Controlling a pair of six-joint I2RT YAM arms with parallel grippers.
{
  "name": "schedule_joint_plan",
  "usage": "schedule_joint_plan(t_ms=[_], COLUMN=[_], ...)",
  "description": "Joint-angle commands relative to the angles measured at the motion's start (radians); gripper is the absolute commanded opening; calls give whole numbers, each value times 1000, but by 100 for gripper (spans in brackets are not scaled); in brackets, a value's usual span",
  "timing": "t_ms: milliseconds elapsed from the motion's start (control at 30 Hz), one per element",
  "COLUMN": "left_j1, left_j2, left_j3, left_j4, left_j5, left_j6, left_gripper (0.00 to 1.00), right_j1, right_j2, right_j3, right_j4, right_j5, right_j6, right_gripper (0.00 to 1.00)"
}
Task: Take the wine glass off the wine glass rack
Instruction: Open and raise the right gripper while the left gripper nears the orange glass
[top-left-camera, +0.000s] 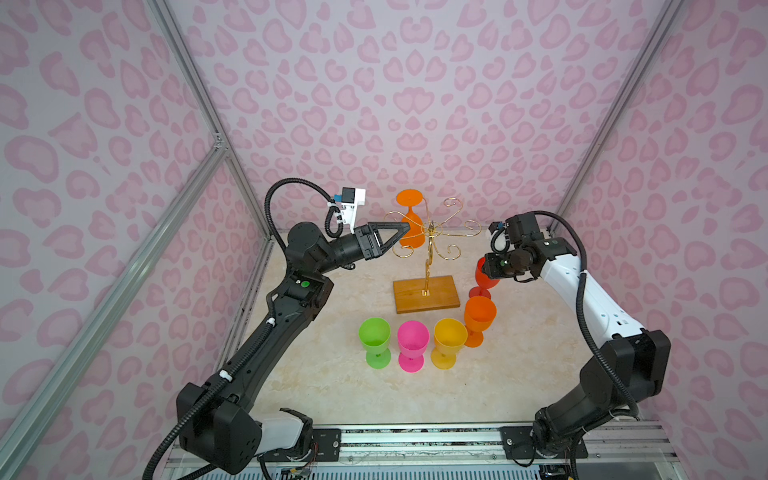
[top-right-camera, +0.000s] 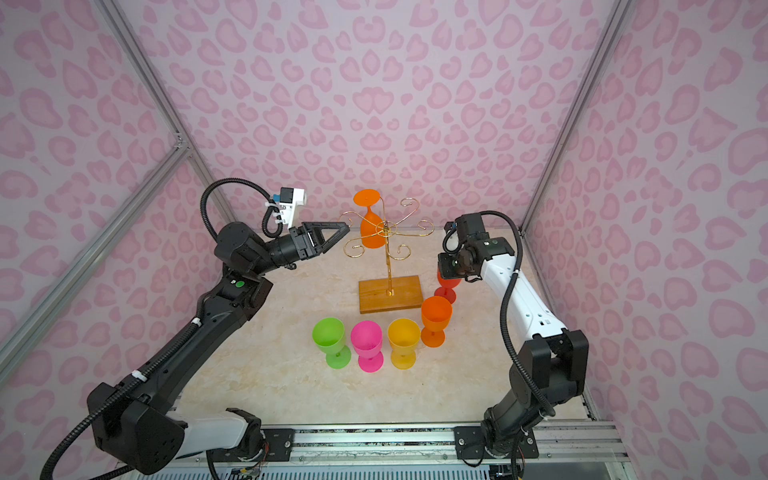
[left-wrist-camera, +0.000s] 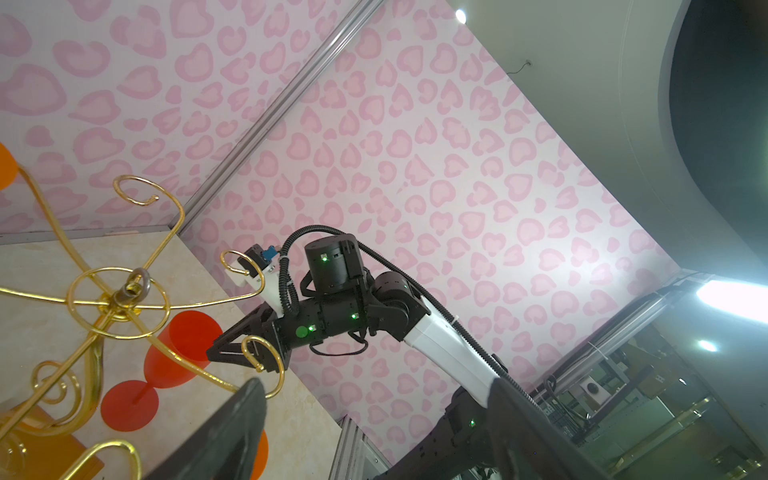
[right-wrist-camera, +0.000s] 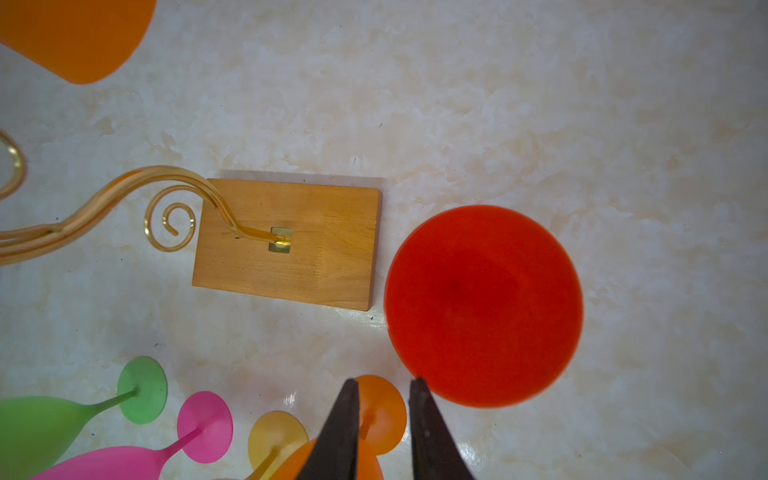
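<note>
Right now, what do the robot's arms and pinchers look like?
Both arms are mostly black with white shell sections. The left arm has a ribbed black cable tied on with white clips and a green dot; the right arm has a long white forearm and the same ribbed cable. The left gripper and right gripper have black, pointed, triangle-shaped fingers.

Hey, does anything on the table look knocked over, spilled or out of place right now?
Nothing stands out. The wine glass rack stands upright, the hanging wine glass is upside down on it, and the green glass, pink glass, yellow glass, orange glass and red glass stand upright on the table.
</note>
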Motion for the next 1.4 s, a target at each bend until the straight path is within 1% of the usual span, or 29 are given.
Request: schedule_joint_plan(t_ms=[0,133,267,367,500,567,700,733,833,900,1033,1367], left_j1=[31,91,153,191,218,221,227,227,226,223,210,174], left_j2=[-14,-6,30,92,226,304,493,538,662,718,783,855], left_j3=[3,16,56,116,246,315,501,554,684,751,834,918], left_j4=[-4,-23,-83,-132,-209,-242,-287,-323,-350,-362,-393,-444], left_j5=[-21,-42,-78,-93,-96,-91,-30,-16,31,56,82,108], left_j6=[23,29,74,119,178,198,216,215,196,189,194,214], left_gripper=[85,85,85,85,84,84,83,82,80,78,75,70], right_j1=[-15,-42,-89,-112,-135,-143,-151,-155,-164,-173,-191,-193], right_j2=[-61,-181,-281,-340,-383,-394,-409,-412,-424,-431,-433,-415], right_j3=[-20,-135,-189,-229,-258,-263,-270,-272,-278,-282,-288,-301], right_j4=[62,171,242,298,326,326,316,314,308,306,307,330], right_j5=[-34,-57,-90,-95,-111,-115,-120,-121,-124,-126,-136,-163], right_j6=[33,86,129,156,182,185,181,181,178,177,175,187], right_gripper=[23,23,23,23,24,24,24,24,24,24,24,24])
